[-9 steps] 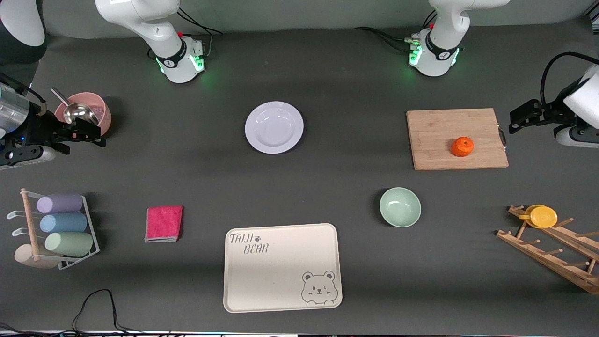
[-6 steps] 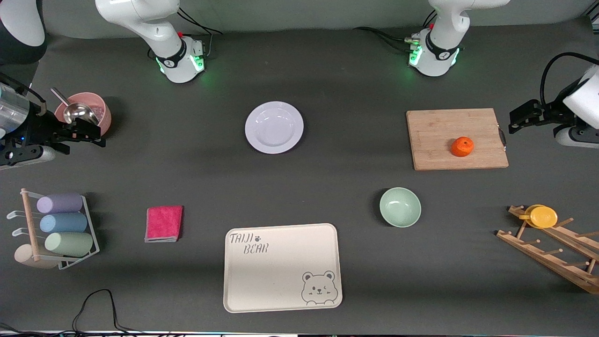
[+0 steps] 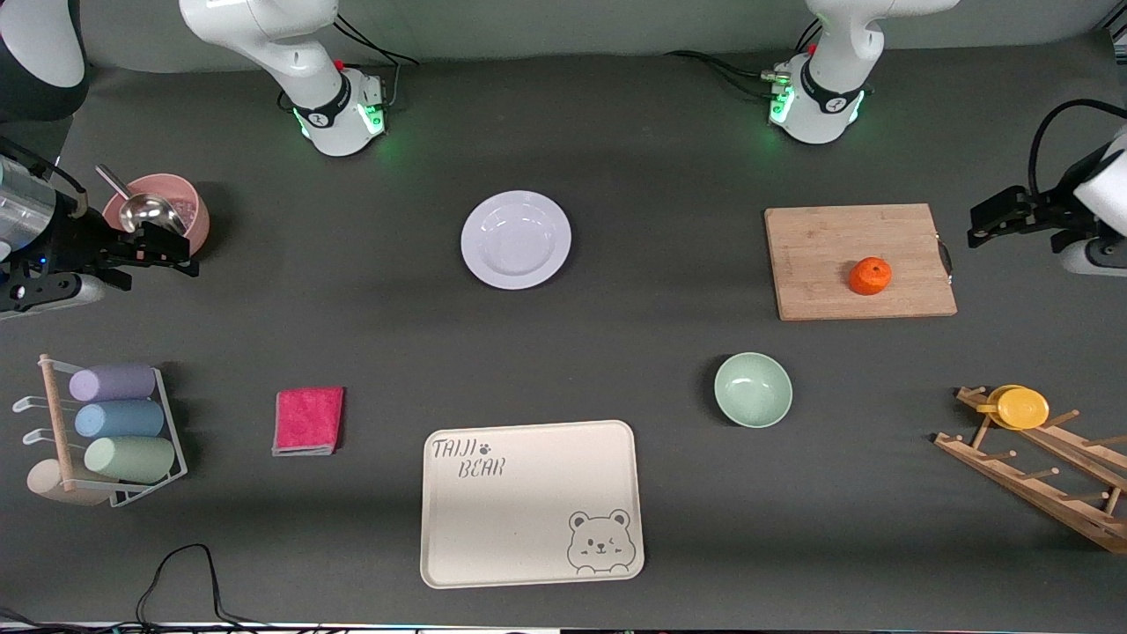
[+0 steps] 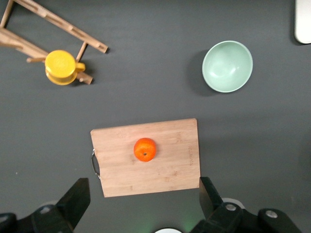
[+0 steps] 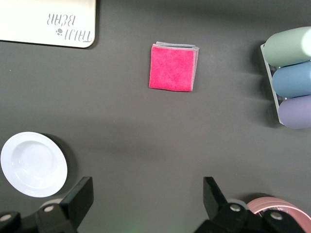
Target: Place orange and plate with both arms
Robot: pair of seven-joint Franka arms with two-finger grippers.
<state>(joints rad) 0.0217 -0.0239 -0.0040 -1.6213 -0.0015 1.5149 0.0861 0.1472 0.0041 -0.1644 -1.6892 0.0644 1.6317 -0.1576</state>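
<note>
A pair of robot arms stands over a dark table (image 3: 651, 176) at the outset of a two-handed job, nothing yet picked up. The cream bear tray (image 3: 531, 502), the largest item, lies well away from both grippers at the edge nearest the front camera. The wooden cutting board (image 3: 858, 261) sits just beside the left gripper (image 3: 977, 231), at the left arm's end of the table. The plate (image 3: 516, 239) rests flat mid-table, well apart from the right gripper (image 3: 180, 254), which hangs beside a pink bowl (image 3: 189, 207) holding a metal scoop (image 3: 145, 210). The mint bowl (image 3: 753, 389) sits nearer the camera than the board. The orange (image 3: 870, 276) sits on the board, near the left gripper; the left wrist view shows it (image 4: 145, 149) ahead of the spread, empty fingers (image 4: 75, 199). The right gripper's fingers (image 5: 80, 196) are likewise spread and empty.

In the last half second the left gripper has drawn slightly outward, away from the board, while the right has held its place. The shift looks like repositioning before a reach; both pickups remain to be done.
</note>
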